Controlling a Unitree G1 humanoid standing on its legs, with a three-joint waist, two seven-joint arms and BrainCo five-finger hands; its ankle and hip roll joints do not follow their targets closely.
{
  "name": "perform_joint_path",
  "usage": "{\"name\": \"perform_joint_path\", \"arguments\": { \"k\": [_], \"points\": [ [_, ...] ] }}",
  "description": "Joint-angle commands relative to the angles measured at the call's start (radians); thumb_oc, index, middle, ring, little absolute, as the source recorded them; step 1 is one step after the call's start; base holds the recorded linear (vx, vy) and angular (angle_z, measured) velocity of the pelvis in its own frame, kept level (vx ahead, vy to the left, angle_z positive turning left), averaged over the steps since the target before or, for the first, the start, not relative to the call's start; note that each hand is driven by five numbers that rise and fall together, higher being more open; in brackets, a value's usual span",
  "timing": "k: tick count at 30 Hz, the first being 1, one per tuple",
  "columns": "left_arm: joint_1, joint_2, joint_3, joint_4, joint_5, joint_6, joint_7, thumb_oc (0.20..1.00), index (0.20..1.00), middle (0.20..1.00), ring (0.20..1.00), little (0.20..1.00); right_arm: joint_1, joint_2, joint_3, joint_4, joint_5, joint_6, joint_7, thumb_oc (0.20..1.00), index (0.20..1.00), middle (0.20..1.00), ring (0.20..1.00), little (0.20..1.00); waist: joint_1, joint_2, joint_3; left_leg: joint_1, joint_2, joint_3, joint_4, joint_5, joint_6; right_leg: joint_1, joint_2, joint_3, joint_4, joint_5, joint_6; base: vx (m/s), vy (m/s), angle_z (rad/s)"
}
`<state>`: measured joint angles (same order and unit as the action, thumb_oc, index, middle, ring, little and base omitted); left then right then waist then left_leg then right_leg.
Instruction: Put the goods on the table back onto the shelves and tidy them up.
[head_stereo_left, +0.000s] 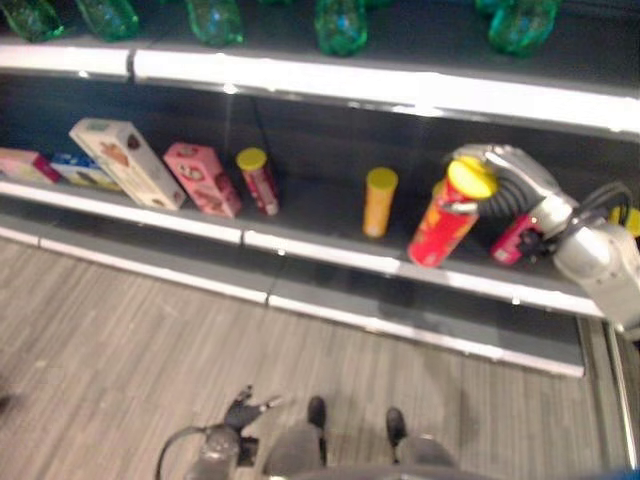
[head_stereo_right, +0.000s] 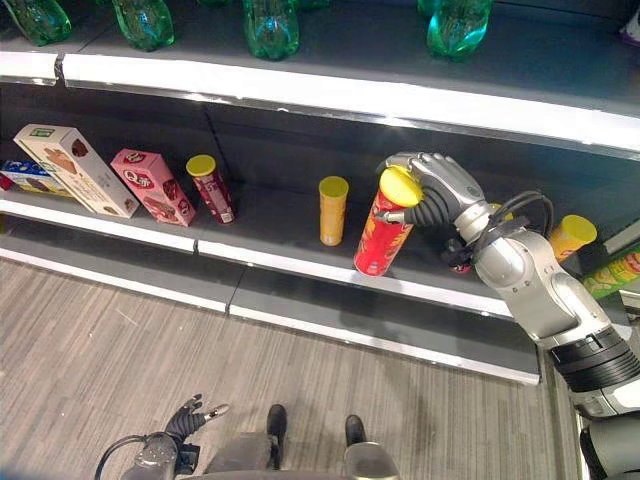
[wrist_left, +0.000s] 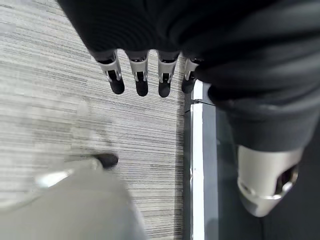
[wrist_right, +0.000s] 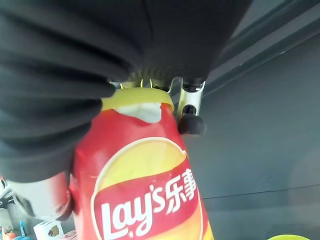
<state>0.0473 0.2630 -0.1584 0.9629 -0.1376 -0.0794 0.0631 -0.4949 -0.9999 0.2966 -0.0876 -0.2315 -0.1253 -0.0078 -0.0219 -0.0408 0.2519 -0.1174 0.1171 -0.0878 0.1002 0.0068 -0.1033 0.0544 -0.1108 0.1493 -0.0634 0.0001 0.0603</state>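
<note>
The right robot hand (head_stereo_right: 432, 192) is curled over the yellow lid of a red can (head_stereo_right: 381, 238), which it holds tilted in the air at the front lip of the shelf (head_stereo_right: 300, 262). The left robot hand (wrist_left: 150, 75) hangs by the floor, fingers straight and empty. Released now, the can would drop, as only the hand holds it up.

The one legible print is on the red can (wrist_right: 140, 190) held in the right hand (head_stereo_right: 435, 195) at the front edge of the shelf (head_stereo_right: 300, 262). It is a logo of large white letters followed by two white characters, on a red band across a yellow disc. The cream box (head_stereo_right: 75, 168), pink box (head_stereo_right: 152, 186) and dark red can (head_stereo_right: 212, 190) towards the shelf's left end carry print too small to read.
</note>
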Motion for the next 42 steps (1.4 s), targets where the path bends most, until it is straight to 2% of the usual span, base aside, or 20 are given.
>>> {"name": "perform_joint_path", "arguments": {
  "k": [1, 3, 4, 6, 8, 9, 12, 13, 16, 18, 19, 23, 27, 30, 33, 35, 36, 39, 41, 42],
  "points": [
    [-0.002, 0.059, 0.003, -0.019, -0.027, -0.035, 0.021, 1.000, 1.000, 1.000, 1.000, 1.000, -0.061, -0.043, -0.027, -0.046, 0.064, -0.039, -0.040, 0.200, 0.200, 0.200, 0.200, 0.200, 0.044, -0.005, -0.067, -0.002, 0.109, -0.161, -0.091, 0.028, -0.087, -0.009, -0.051, 0.013, 0.026, -0.058, 0.114, 0.19, 0.345, -0.31],
    [-0.006, 0.062, 0.001, -0.021, -0.029, -0.040, 0.022, 1.000, 1.000, 1.000, 1.000, 1.000, -0.053, -0.051, -0.036, -0.043, 0.060, -0.038, -0.043, 0.200, 0.200, 0.200, 0.200, 0.200, 0.043, 0.001, -0.073, -0.009, 0.102, -0.181, -0.105, 0.033, -0.089, -0.004, -0.069, 0.020, 0.020, -0.057, 0.121, 0.18, 0.475, -0.46],
    [-0.020, 0.061, -0.012, -0.025, -0.014, -0.042, 0.011, 1.000, 1.000, 1.000, 1.000, 1.000, -0.020, -0.066, -0.061, -0.044, 0.037, -0.028, -0.035, 0.200, 0.200, 0.200, 0.200, 0.200, 0.024, 0.019, -0.093, 0.007, 0.092, -0.167, -0.129, 0.006, -0.080, -0.005, -0.113, 0.035, 0.011, -0.046, 0.140, 0.20, 0.733, -0.54],
    [-0.036, 0.070, -0.013, -0.037, -0.012, -0.041, 0.011, 1.000, 1.000, 1.000, 1.000, 1.000, -0.006, -0.050, -0.070, -0.038, 0.012, -0.019, -0.030, 0.200, 0.200, 0.200, 0.200, 0.200, 0.017, 0.009, -0.095, 0.009, 0.049, -0.117, -0.097, -0.029, -0.065, -0.029, -0.173, 0.046, 0.018, 0.027, 0.178, 0.12, 0.633, -0.53],
    [-0.033, 0.102, 0.007, -0.064, -0.038, -0.040, 0.019, 1.000, 1.000, 1.000, 1.000, 1.000, -0.043, -0.008, -0.018, -0.028, 0.011, -0.015, -0.040, 0.200, 0.200, 0.200, 0.200, 0.200, 0.047, 0.003, -0.079, 0.024, 0.032, -0.029, -0.085, -0.050, -0.037, -0.102, -0.199, -0.028, 0.067, 0.089, 0.149, 0.00, 0.409, -0.63],
    [-0.030, 0.115, 0.024, -0.076, -0.047, -0.038, 0.018, 1.000, 1.000, 1.000, 1.000, 1.000, -0.060, 0.000, -0.007, -0.030, 0.013, -0.016, -0.040, 0.200, 0.200, 0.200, 0.200, 0.200, 0.057, 0.004, -0.079, 0.027, 0.027, 0.005, -0.097, -0.043, -0.030, -0.110, -0.197, -0.094, 0.091, 0.070, 0.138, -0.06, 0.373, -1.00],
    [-0.009, 0.125, 0.070, -0.059, -0.061, -0.034, 0.019, 1.000, 1.000, 1.000, 1.000, 1.000, -0.092, 0.016, 0.011, -0.020, 0.020, -0.021, -0.037, 0.200, 0.200, 0.200, 0.200, 0.200, 0.077, -0.005, -0.073, 0.055, -0.010, 0.075, -0.158, -0.009, -0.005, -0.110, -0.076, -0.171, 0.168, -0.013, 0.115, -0.07, 0.363, -0.85],
    [0.003, 0.122, 0.084, -0.035, -0.066, -0.031, 0.020, 1.000, 1.000, 1.000, 1.000, 1.000, -0.109, 0.020, 0.016, -0.008, 0.034, -0.027, -0.043, 0.200, 0.200, 0.200, 0.200, 0.200, 0.093, -0.016, -0.075, 0.054, -0.043, 0.084, -0.179, 0.006, 0.010, -0.094, 0.015, -0.186, 0.171, -0.058, 0.097, -0.04, 0.250, -0.63],
    [0.006, 0.116, 0.087, -0.012, -0.067, -0.028, 0.018, 1.000, 1.000, 1.000, 1.000, 1.000, -0.120, 0.020, 0.021, 0.012, 0.037, -0.029, -0.051, 0.200, 0.200, 0.200, 0.200, 0.200, 0.099, -0.025, -0.069, 0.050, -0.066, 0.077, -0.179, 0.007, 0.017, -0.087, 0.063, -0.171, 0.165, -0.078, 0.080, -0.04, 0.119, -0.40],
    [0.010, 0.103, 0.088, 0.027, -0.050, -0.016, 0.012, 1.000, 1.000, 1.000, 1.000, 1.000, -0.108, -0.014, -0.002, 0.000, 0.027, -0.022, -0.057, 0.200, 0.200, 0.200, 0.200, 0.200, 0.106, -0.045, -0.043, 0.032, -0.125, 0.038, -0.148, -0.022, 0.031, -0.063, 0.114, -0.101, 0.121, -0.097, 0.039, 0.01, 0.111, 0.20],
    [0.015, 0.075, 0.093, 0.011, -0.076, -0.024, 0.014, 1.000, 1.000, 1.000, 1.000, 1.000, -0.099, -0.028, -0.022, -0.012, 0.022, -0.010, -0.060, 0.200, 0.200, 0.200, 0.200, 0.200, 0.106, -0.034, -0.021, 0.004, -0.140, 0.047, -0.071, -0.046, 0.023, -0.053, 0.091, -0.131, 0.098, -0.093, 0.027, -0.02, 0.146, 0.65],
    [0.015, 0.040, 0.079, 0.016, -0.084, -0.020, 0.005, 1.000, 1.000, 1.000, 1.000, 1.000, -0.072, -0.050, -0.053, -0.023, 0.022, 0.002, -0.058, 0.200, 0.200, 0.200, 0.200, 0.200, 0.082, -0.019, 0.005, -0.055, -0.099, 0.097, 0.046, -0.062, -0.014, -0.032, 0.041, -0.195, 0.061, -0.083, 0.035, 0.01, 0.174, 0.72],
    [0.015, 0.045, 0.071, -0.004, -0.085, -0.022, 0.014, 1.000, 1.000, 1.000, 1.000, 1.000, -0.047, -0.036, -0.058, -0.024, 0.021, -0.001, -0.058, 0.200, 0.200, 0.200, 0.200, 0.200, 0.076, -0.018, -0.015, -0.078, 0.037, 0.038, -0.001, 0.000, -0.045, -0.024, -0.020, -0.202, 0.039, -0.095, 0.067, 0.12, 0.203, 0.17],
    [0.013, 0.062, 0.057, -0.040, -0.080, -0.027, 0.021, 1.000, 1.000, 1.000, 1.000, 1.000, -0.053, -0.030, -0.049, -0.027, 0.021, 0.000, -0.061, 0.200, 0.200, 0.200, 0.200, 0.200, 0.073, 0.002, -0.039, -0.069, 0.094, -0.031, -0.056, 0.037, -0.067, -0.017, -0.049, -0.163, 0.034, -0.112, 0.088, 0.19, 0.349, 0.07],
    [-0.007, 0.067, 0.030, -0.054, -0.059, -0.027, 0.011, 1.000, 1.000, 1.000, 1.000, 1.000, -0.015, -0.025, -0.072, -0.029, -0.003, 0.001, -0.053, 0.200, 0.200, 0.200, 0.200, 0.200, 0.060, 0.040, -0.066, -0.025, 0.073, 0.009, -0.099, 0.012, -0.074, 0.000, -0.109, -0.171, 0.045, -0.094, 0.123, 0.21, 0.430, -0.16],
    [-0.021, 0.083, 0.021, -0.074, -0.042, -0.031, 0.010, 1.000, 1.000, 1.000, 1.000, 1.000, -0.026, -0.024, -0.069, -0.022, -0.022, 0.007, -0.056, 0.200, 0.200, 0.200, 0.200, 0.200, 0.060, 0.047, -0.061, -0.010, 0.036, 0.028, -0.095, -0.025, -0.049, -0.054, -0.154, -0.147, 0.101, -0.049, 0.133, 0.02, 0.411, -0.01],
    [-0.036, 0.114, 0.024, -0.088, -0.041, -0.033, 0.015, 1.000, 1.000, 1.000, 1.000, 1.000, -0.068, -0.019, -0.039, -0.018, -0.037, 0.010, -0.065, 0.200, 0.200, 0.200, 0.200, 0.200, 0.061, 0.048, -0.027, -0.022, 0.003, 0.058, -0.059, -0.049, -0.023, -0.142, -0.188, -0.114, 0.190, 0.065, 0.138, -0.09, 0.384, -0.16],
    [-0.036, 0.140, 0.046, -0.096, -0.043, -0.035, 0.022, 1.000, 1.000, 1.000, 1.000, 1.000, -0.108, -0.008, -0.025, -0.016, -0.043, 0.006, -0.080, 0.200, 0.200, 0.200, 0.200, 0.200, 0.069, 0.055, -0.003, -0.023, -0.002, 0.090, -0.054, -0.060, -0.011, -0.195, -0.179, -0.129, 0.214, 0.057, 0.118, -0.07, 0.223, -0.36],
    [-0.033, 0.157, 0.066, -0.056, -0.038, -0.026, 0.038, 1.000, 1.000, 1.000, 1.000, 1.000, -0.135, -0.016, -0.023, 0.009, -0.056, -0.001, -0.113, 0.200, 0.200, 0.200, 0.200, 0.200, 0.061, 0.044, 0.033, -0.019, -0.021, 0.112, -0.058, -0.072, -0.004, -0.258, -0.092, -0.175, 0.174, 0.020, 0.110, -0.08, 0.092, -0.50],
    [-0.030, 0.170, 0.074, -0.057, -0.038, -0.033, 0.044, 1.000, 1.000, 1.000, 1.000, 1.000, -0.131, -0.030, -0.048, 0.012, -0.063, 0.006, -0.132, 0.200, 0.200, 0.200, 0.200, 0.200, 0.060, 0.053, 0.040, -0.046, -0.026, 0.094, -0.044, -0.075, -0.002, -0.262, -0.094, -0.139, 0.167, 0.025, 0.132, -0.03, -0.015, -0.33]
  ]
}}
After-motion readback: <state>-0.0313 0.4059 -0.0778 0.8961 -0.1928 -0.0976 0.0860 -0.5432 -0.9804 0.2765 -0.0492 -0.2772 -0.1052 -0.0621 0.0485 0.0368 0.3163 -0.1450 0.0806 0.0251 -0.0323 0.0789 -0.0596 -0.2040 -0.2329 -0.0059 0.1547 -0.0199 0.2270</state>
